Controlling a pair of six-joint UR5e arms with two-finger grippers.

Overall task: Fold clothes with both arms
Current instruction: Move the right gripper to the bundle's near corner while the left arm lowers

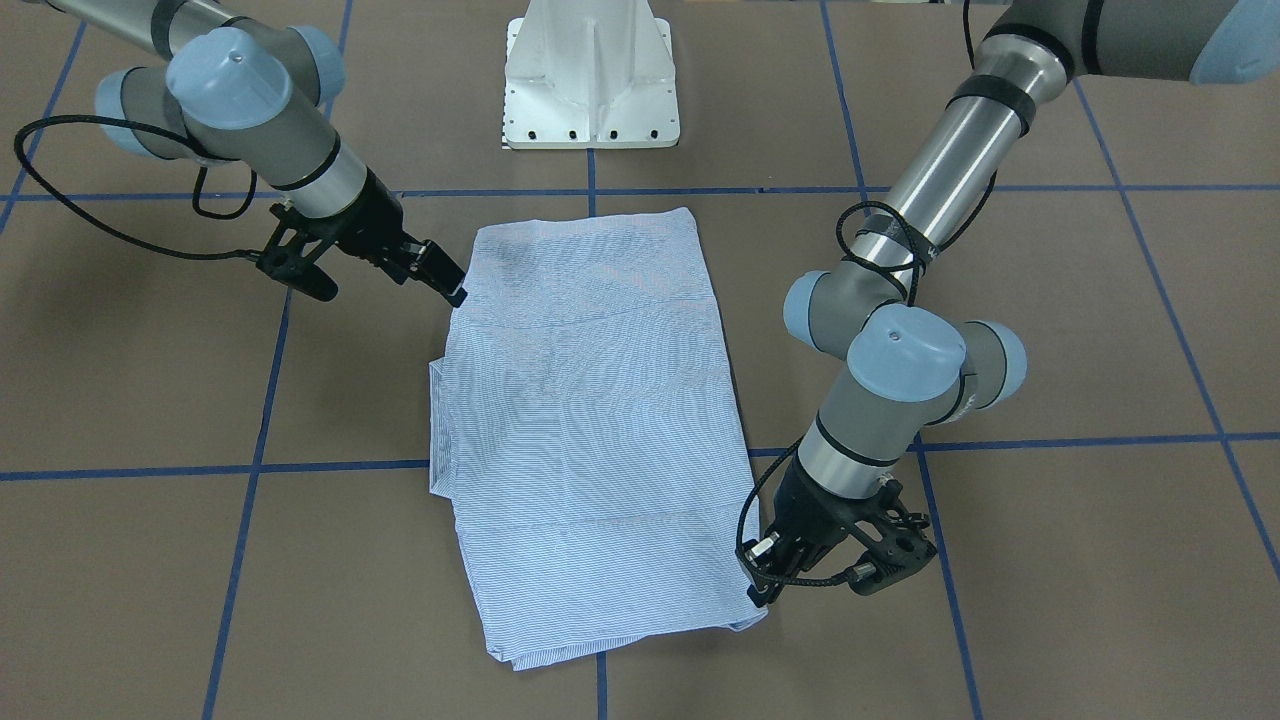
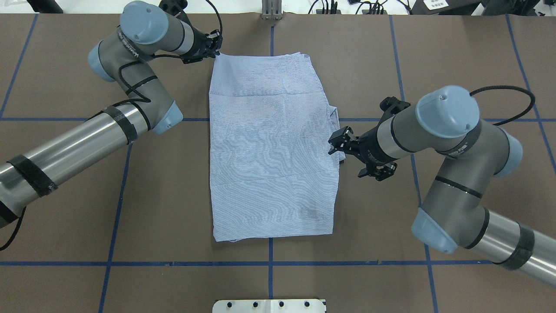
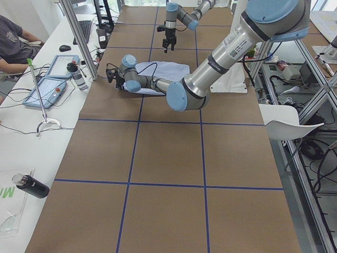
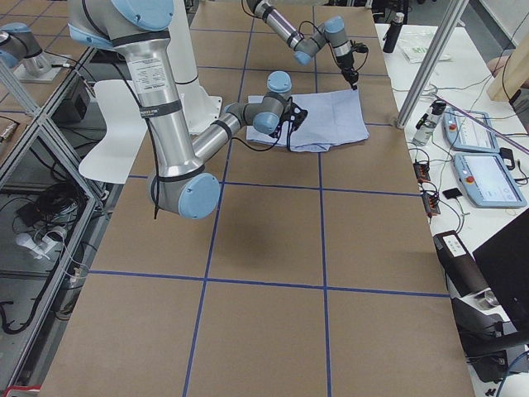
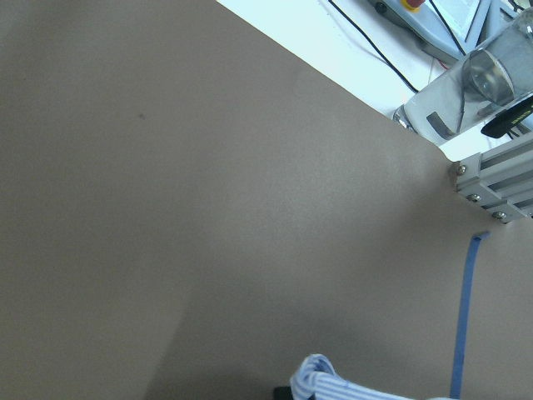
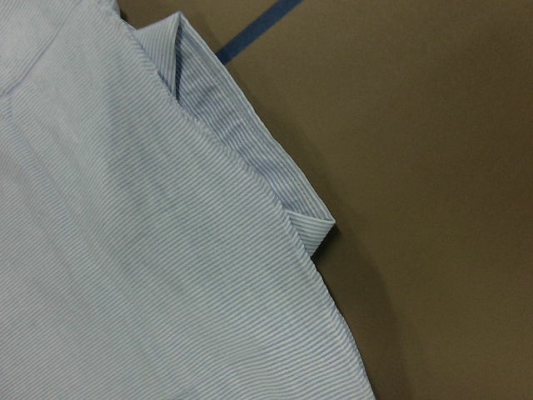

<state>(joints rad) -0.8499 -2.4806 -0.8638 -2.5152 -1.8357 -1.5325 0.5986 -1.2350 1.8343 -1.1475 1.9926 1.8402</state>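
Shirt (image 2: 271,148) lies flat in the middle of the bench (image 2: 434,52), folded to a tall rectangle w/ the stripes showing and the sleeves tucked under. Clock taken from over the robot's shoulders: at about 2 o'clock on the shirt a folded strip of cloth (image 2: 333,114) pokes out past the side edge.

Left pincer (image 2: 215,46) sits right at the shirt's 11 o'clock corner, tips touching the cloth. Its wrist cam shows a small bunched bit of striped fabric by a black fingertip, so it looks nipped shut on that corner. Right pincer (image 2: 335,145) is at the 3 o'clock edge, just beside the cloth, jaws wide apart and nothing between them. Its wrist cam sees only shirt edge and bench.

Left arm (image 2: 78,148) comes in from 9 o'clock and bends up toward 11. Right arm (image 2: 447,121) comes in from approx. 4 o'clock, elbow bent, wrist pointing at the shirt.

Blue tape lines (image 2: 130,263) cut the brown top into squares. White pedestal (image 1: 590,75) stands at 6 o'clock. Off the far side is a white desk w/ tablets (image 3: 47,89), a dark bottle (image 3: 31,186) and a seated person (image 3: 13,39).
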